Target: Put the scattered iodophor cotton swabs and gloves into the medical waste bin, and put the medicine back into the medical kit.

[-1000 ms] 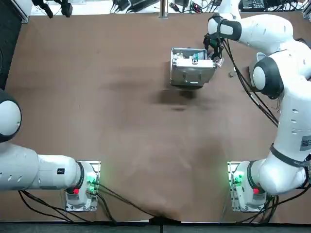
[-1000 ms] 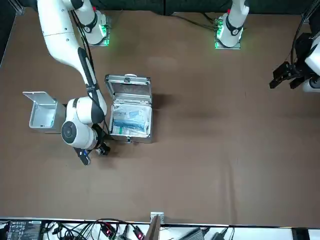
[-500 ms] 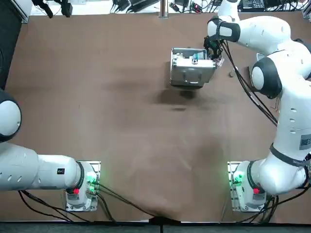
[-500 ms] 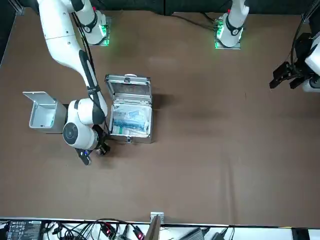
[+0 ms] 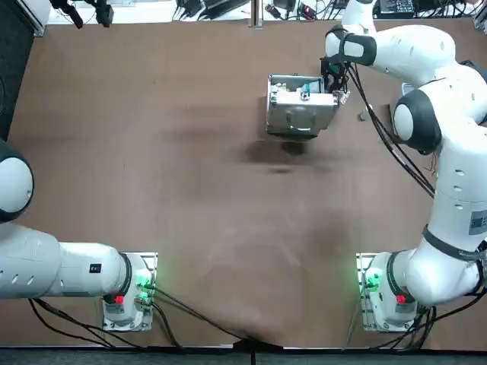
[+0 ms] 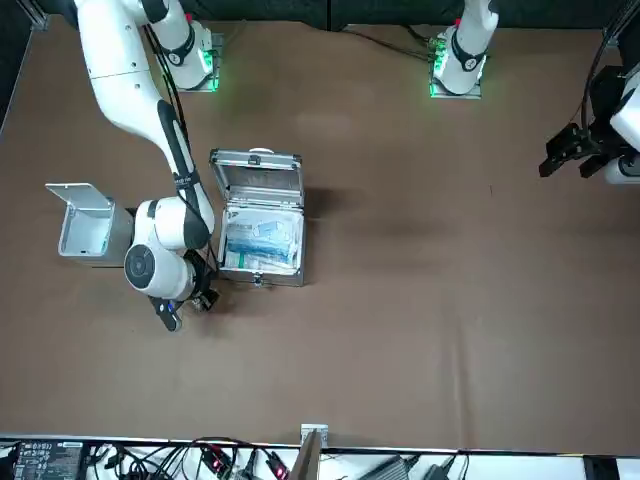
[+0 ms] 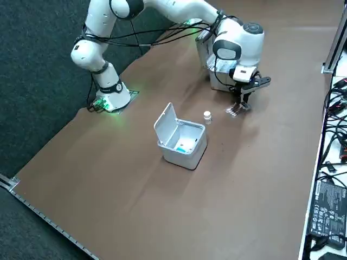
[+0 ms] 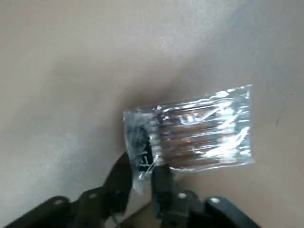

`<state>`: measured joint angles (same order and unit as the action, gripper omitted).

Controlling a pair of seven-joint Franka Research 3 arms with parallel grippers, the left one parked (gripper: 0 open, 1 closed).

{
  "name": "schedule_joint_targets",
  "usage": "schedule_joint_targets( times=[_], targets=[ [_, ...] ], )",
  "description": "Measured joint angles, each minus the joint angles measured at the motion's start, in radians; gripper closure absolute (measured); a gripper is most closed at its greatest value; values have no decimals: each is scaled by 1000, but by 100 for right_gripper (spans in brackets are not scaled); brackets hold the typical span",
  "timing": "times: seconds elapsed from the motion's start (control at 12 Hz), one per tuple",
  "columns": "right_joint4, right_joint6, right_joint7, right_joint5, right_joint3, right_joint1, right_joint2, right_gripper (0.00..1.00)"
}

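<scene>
In the top view, the right end effector (image 5: 335, 85) sits in the upper right of the frame, just beside the right edge of the medical kit (image 5: 300, 106). A small bottle (image 5: 363, 116) stands on the brown bench (image 5: 190, 190) a little lower and further right. From here we cannot tell how the fingers stand.

In the front view, the end effector shows at lower left, below the arm's round wrist. The kit lies open just to its right with white and blue packs inside. The waste bin (image 6: 85, 225) stands at the far left, its lid raised, apart from the kit.

In the right side view, the end effector points down at upper right, and a clear swab packet (image 7: 235, 111) hangs from its tip, low over the bench. We cannot tell whether the packet touches the surface. The bottle stands just left of the packet, and the open bin is near the centre.

In the wrist view, both fingers (image 8: 162, 183) are pinched shut on one short end of the packet, whose brown-tipped swabs extend away from them.
</scene>
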<state>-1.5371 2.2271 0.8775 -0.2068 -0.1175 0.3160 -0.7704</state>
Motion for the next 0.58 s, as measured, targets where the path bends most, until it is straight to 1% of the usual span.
schedule_joint_targets(
  times=[0.17, 0.25, 0.33, 0.58],
  targets=[
    [0, -2, 0, 0, -2, 0, 4, 87],
    [1, 0, 0, 0, -2, 0, 4, 92],
    [3, 1, 0, 0, -2, 0, 5, 99],
    [19, 11, 0, 0, -2, 1, 5, 99]
  ],
)
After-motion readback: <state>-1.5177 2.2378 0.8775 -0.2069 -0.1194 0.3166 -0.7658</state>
